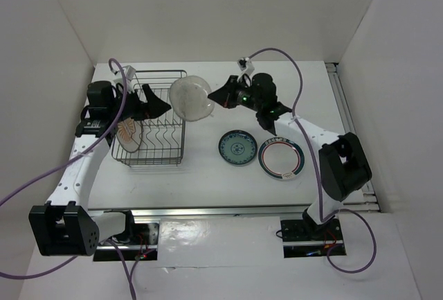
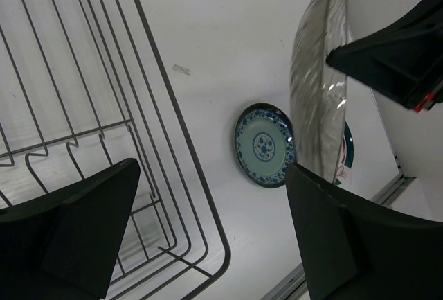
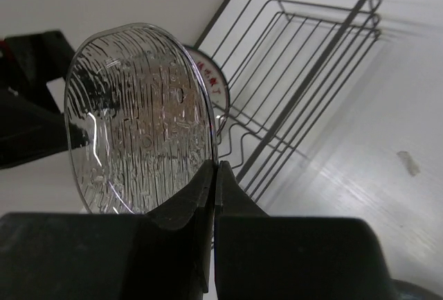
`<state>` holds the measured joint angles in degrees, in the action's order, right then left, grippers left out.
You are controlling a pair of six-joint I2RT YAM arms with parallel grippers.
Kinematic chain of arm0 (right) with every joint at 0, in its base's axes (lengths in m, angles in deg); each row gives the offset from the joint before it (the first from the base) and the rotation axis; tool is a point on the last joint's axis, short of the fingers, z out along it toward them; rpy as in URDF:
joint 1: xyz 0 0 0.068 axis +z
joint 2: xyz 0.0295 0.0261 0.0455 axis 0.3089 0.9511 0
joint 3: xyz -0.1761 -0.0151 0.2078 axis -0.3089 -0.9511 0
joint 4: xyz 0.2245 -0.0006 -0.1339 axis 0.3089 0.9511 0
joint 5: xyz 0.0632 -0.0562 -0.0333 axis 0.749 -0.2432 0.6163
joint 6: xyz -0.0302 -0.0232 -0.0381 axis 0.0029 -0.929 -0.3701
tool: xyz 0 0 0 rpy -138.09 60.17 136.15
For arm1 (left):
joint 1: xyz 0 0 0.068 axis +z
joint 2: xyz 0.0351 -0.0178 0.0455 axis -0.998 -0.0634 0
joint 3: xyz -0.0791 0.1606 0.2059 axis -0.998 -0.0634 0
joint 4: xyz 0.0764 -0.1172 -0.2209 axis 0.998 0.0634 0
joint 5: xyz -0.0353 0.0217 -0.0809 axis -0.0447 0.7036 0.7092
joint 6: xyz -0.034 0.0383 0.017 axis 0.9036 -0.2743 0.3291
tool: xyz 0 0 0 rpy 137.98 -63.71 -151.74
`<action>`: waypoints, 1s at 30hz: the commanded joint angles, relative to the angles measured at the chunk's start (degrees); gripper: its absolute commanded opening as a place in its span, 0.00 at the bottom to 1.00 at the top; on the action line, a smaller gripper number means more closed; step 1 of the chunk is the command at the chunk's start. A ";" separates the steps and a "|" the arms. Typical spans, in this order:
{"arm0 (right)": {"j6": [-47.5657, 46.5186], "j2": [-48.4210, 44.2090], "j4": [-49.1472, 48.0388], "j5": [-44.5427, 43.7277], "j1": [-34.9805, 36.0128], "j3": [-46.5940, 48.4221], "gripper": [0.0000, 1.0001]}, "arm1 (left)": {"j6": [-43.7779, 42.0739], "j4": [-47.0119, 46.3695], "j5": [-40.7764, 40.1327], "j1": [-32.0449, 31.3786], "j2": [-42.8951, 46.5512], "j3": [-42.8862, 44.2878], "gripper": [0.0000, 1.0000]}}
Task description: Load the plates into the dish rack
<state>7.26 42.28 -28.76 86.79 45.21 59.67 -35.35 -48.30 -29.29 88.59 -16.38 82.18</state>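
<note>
Pinching the clear plate (image 1: 190, 97) by its rim, your right gripper (image 1: 218, 98) is clamped tight & holds it on edge in the air, just beside the right wall of the rack (image 1: 183, 134). It's upright prob. so it can slot between the prongs. Your left gripper (image 1: 154, 101) hovers over the rack w/ fingers spread wide, gripping nothing, seemingly ready to steady it. Orange plate (image 1: 129, 134) stands in the rack; blue plate (image 1: 237, 147) & rimmed plate (image 1: 281, 159) lie flat on the table (image 1: 208, 175).

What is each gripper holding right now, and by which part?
The right gripper pinches the translucent grey plate by its rim. The left gripper is open and holds nothing.
</note>
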 commanded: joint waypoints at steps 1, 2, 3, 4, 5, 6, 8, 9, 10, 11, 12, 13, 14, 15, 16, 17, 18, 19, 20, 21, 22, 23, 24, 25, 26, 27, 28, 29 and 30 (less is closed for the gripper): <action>-2.84 -1.64 -0.92 -2.40 3.44 2.45 0.00 | 0.51 -3.79 3.68 0.33 1.34 1.87 1.00; -3.62 -1.64 -0.14 -2.93 3.45 3.23 0.00 | 0.51 -4.40 4.20 0.33 2.13 1.86 1.00; -4.15 -1.64 -0.13 -2.93 4.15 3.24 0.00 | 0.51 -5.02 4.21 0.33 2.66 1.34 1.00; -4.16 -1.03 -0.13 -2.93 4.15 3.24 0.00 | 0.51 -5.02 5.08 0.33 3.53 1.33 1.00; -4.16 -1.03 -0.13 -2.93 4.15 3.24 0.00 | 0.51 -5.63 5.61 0.33 3.54 0.64 1.00; -4.16 -1.03 -0.13 -2.93 4.68 3.24 0.00 | 0.51 -6.25 6.13 0.33 4.06 0.63 1.00; -3.63 -1.03 -0.92 -2.93 5.38 3.24 0.00 | 0.51 -6.25 6.14 0.33 4.07 0.63 1.00; -3.63 -1.03 -0.92 -3.72 5.38 3.24 0.00 | 0.51 -5.73 6.14 0.33 4.07 0.63 1.00; -4.24 -1.03 -0.23 -6.07 5.38 3.24 0.00 | 0.51 -5.12 6.14 0.33 3.55 1.15 1.00; -4.24 -1.03 -0.22 -6.62 5.38 3.24 0.00 | 0.51 -5.11 6.14 0.33 3.54 1.16 1.00; -4.85 -1.03 0.30 -6.63 5.38 3.24 0.00 | 0.51 -5.11 6.14 0.33 3.54 1.16 1.00; -4.86 -1.03 0.31 -7.15 5.38 3.24 0.00 | 0.51 -5.11 6.14 0.33 3.54 1.16 1.00; -4.86 -1.03 0.92 -7.15 4.60 3.24 0.00 | 0.51 -5.11 6.14 0.33 3.54 1.16 1.00; -5.47 -1.03 0.92 -7.15 4.59 3.76 0.00 | 0.51 -5.11 6.14 0.33 4.15 0.63 1.00; -5.47 -1.03 0.92 -7.15 4.07 4.37 0.00 | 0.51 -5.63 6.14 0.33 4.16 0.63 1.00; -5.47 -1.03 0.92 -6.37 4.07 4.38 0.00 | 0.51 -5.64 6.14 0.33 4.16 0.63 1.00; -5.47 -0.25 0.92 -6.36 4.07 5.08 0.00 | 0.51 -5.64 6.75 0.33 4.16 0.63 1.00; -5.47 0.28 0.92 -6.36 4.59 5.08 0.00 | 0.51 -5.64 7.89 0.33 4.16 0.63 1.00; -5.47 0.29 0.92 -6.88 5.12 5.61 0.00 | 0.51 -6.16 8.42 0.33 3.55 0.63 1.00; -5.47 0.81 0.92 -6.89 5.12 5.61 0.00 | 0.51 -6.17 8.42 0.33 3.54 0.63 1.00; -4.95 0.82 0.92 -6.11 5.12 5.61 0.00 | 0.51 -6.17 8.42 0.33 3.54 0.63 1.00; -4.95 0.82 -0.03 -4.71 5.12 5.61 0.00 | 0.51 -6.17 8.42 0.33 3.54 0.63 1.00; -4.34 0.82 -1.26 -4.08 5.73 5.61 0.00 | 0.51 -6.17 8.42 0.33 3.54 0.63 1.00; -3.46 0.82 -1.80 -4.08 5.74 5.61 0.00 | 0.51 -6.17 8.42 0.33 3.54 0.63 1.00; -2.84 0.82 -2.93 -2.08 6.26 5.61 0.00 | 0.51 -6.17 7.90 0.33 3.02 0.63 1.00; -2.23 0.82 -3.73 -0.92 6.26 5.61 0.00 | 0.51 -6.69 7.90 0.33 3.01 0.63 1.00; -0.92 0.82 -4.60 -0.13 6.87 5.61 0.00 | 0.51 -6.69 7.90 0.33 2.49 0.63 1.00; -0.29 0.82 -5.48 0.49 7.40 4.91 0.00 | 0.51 -6.17 7.29 0.33 2.49 0.63 1.00; 0.23 0.82 -6.19 1.19 8.45 4.30 0.00 | 0.51 -6.17 7.28 0.33 2.49 0.63 1.00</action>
<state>4.94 43.19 -27.95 83.99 51.16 62.60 -35.24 -51.58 -22.91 88.91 -13.56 82.16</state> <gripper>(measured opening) 0.020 1.000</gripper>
